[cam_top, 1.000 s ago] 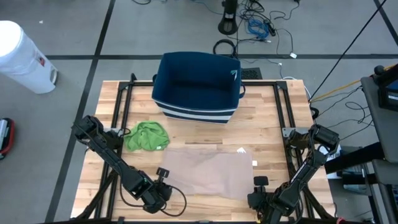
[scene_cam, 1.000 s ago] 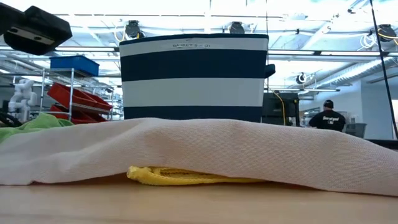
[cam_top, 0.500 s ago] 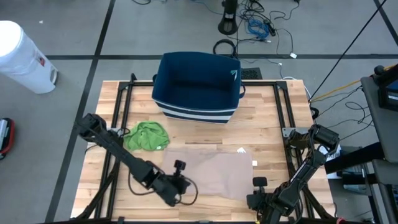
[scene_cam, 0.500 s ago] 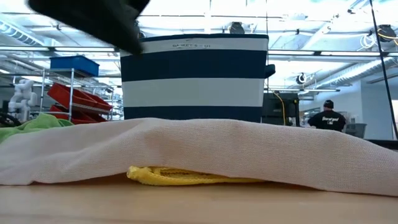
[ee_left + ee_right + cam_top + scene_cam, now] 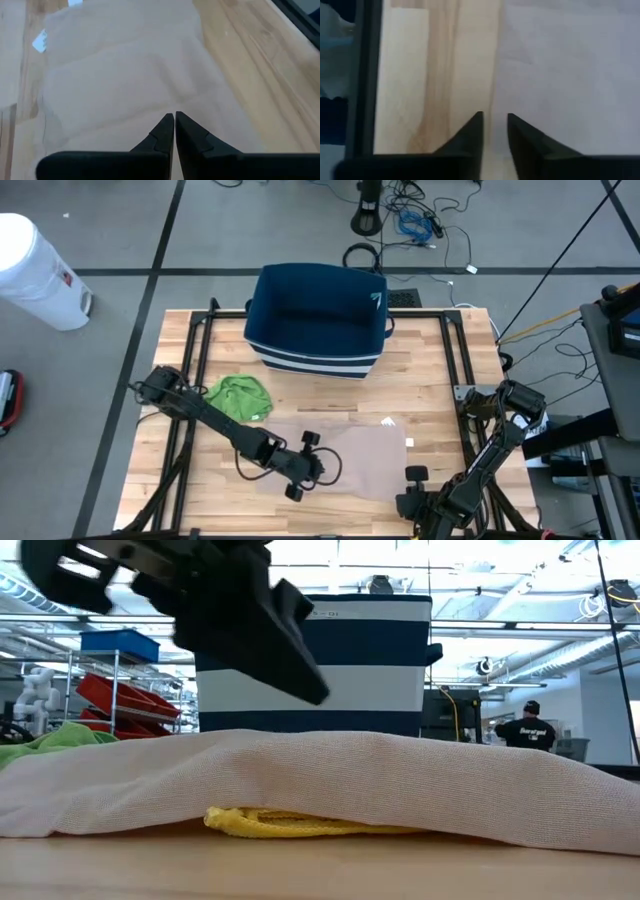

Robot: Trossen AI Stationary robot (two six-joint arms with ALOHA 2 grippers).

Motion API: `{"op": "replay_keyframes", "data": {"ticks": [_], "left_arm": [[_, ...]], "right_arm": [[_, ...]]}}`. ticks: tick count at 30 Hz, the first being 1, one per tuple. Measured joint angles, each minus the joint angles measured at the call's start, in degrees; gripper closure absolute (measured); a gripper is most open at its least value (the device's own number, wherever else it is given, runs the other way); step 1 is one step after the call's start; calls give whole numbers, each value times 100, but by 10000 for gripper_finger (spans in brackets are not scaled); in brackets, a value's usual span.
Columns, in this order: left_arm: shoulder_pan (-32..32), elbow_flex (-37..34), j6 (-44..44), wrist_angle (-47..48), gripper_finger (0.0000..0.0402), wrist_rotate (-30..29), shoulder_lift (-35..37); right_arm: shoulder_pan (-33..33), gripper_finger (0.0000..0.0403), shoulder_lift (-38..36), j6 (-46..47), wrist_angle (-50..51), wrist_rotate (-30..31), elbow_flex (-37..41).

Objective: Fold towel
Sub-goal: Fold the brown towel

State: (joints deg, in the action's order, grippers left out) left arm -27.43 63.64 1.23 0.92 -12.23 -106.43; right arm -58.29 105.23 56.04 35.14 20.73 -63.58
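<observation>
Only low view shows yellow cloth (image 5: 300,823) under towel (image 5: 400,785).

The left arm (image 5: 215,418) has swung inward across the table, from the near left corner to over the middle of the towel (image 5: 365,460). Its gripper (image 5: 322,468), which a second ago sat off the towel's left edge, now hangs above the cloth, fingers pressed together and empty. In the low view the arm has grown from a small dark block in the upper left corner to a large dark mass in front of the striped bin (image 5: 370,670). The right gripper (image 5: 494,131) has narrowed, then parted a little again, and now shows a small gap above the towel's edge
</observation>
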Motion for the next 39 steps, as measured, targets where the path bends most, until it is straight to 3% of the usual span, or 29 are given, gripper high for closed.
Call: {"op": "replay_keyframes", "data": {"ticks": [5, 11, 16, 22, 25, 34, 39], "left_arm": [[97, 0, 218, -347, 378, 40, -158], [259, 2, 236, -519, 378, 437, -327], [326, 2, 241, -725, 378, 639, -556], [353, 0, 247, -852, 378, 754, -932], [350, 2, 253, -880, 378, 720, -955], [350, 2, 257, -912, 378, 636, -960], [350, 2, 337, -917, 378, 623, -960]], "right_arm": [[5, 255, 0, 211, 104, -5, 46], [5, 233, 1, 491, -84, -156, 311], [22, 272, -22, 669, -99, -188, 430], [42, 390, -17, 367, -134, -235, 416], [41, 394, 0, 326, -81, -144, 331], [95, 401, 17, -428, 883, 921, -481], [379, 402, 11, -1324, 1357, 1576, -900]]}}
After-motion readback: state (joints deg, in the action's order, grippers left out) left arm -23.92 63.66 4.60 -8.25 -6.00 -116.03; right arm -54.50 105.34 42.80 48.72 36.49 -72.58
